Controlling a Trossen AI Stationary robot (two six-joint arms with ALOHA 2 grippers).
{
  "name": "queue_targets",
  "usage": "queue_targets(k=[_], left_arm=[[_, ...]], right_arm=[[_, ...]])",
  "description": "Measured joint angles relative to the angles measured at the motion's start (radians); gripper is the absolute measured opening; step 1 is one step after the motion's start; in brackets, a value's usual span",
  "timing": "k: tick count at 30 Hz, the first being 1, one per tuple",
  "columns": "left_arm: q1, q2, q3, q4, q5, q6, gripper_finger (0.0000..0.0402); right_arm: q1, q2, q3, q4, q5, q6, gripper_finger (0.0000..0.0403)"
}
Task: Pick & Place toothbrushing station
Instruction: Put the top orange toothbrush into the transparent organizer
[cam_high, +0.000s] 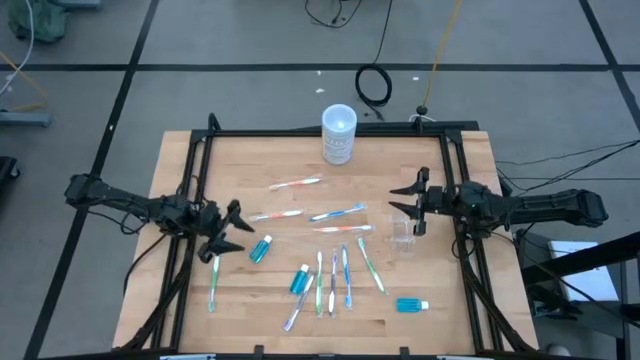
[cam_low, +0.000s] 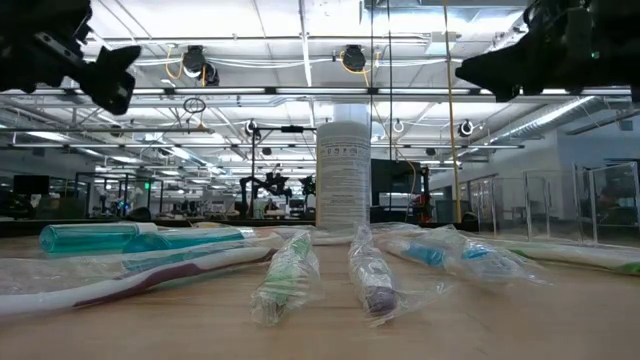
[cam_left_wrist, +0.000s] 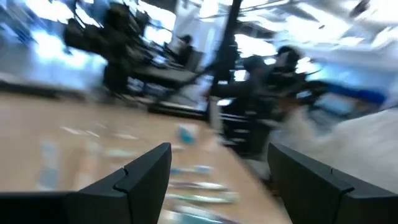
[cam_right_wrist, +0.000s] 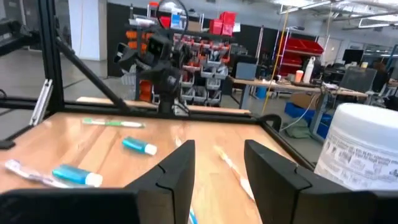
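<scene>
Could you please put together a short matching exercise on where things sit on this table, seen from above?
Things:
1. frosted container
2. clear cup
3. lone green toothbrush
4. teal tube

Places:
A. just under the right gripper
B. far edge, centre
C. near right corner area
D. near left, below the left gripper

Pairs: 1-B, 2-A, 3-D, 4-C

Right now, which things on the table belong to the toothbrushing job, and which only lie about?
Job:
- toothbrushes, scattered over the table
- teal tubes
- clear cup, under the right gripper

Lying about:
- white-lidded container at the far edge
- black cable on the floor
</scene>
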Motion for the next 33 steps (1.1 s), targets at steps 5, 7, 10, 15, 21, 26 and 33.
queue_targets(k=[5, 7, 10, 15, 21, 26, 33], left_arm=[[0.009, 0.000, 0.000, 0.078, -0.115, 0.254, 0.0271], [0.009, 0.000, 0.000, 0.114, -0.143, 0.348, 0.0271], [0.009, 0.000, 0.001, 0.177, -0.165, 0.491, 0.0271], [0.009, 0.000, 0.000, 0.224, -0.166, 0.621, 0.0271], [0.009, 0.000, 0.001, 0.248, -0.141, 0.565, 0.0271], [0.009, 0.000, 0.000, 0.250, -0.127, 0.575, 0.0271], [0.020, 0.001, 0.004, 0.271, -0.457, 0.684, 0.0271]], right_arm=[[-0.001, 0.002, -0.039, 0.144, 0.028, -0.077, 0.0130], [-0.001, 0.008, -0.049, 0.232, 0.099, -0.201, 0.0130], [-0.001, 0.008, -0.054, 0.362, 0.231, -0.330, 0.0130], [-0.002, 0.019, -0.054, 0.490, 0.356, -0.345, 0.0130], [-0.002, 0.055, -0.054, 0.501, 0.343, -0.419, 0.0130], [-0.001, 0.062, -0.054, 0.497, 0.342, -0.449, 0.0130], [-0.001, 0.063, -0.054, 0.498, 0.342, -0.448, 0.0130]])
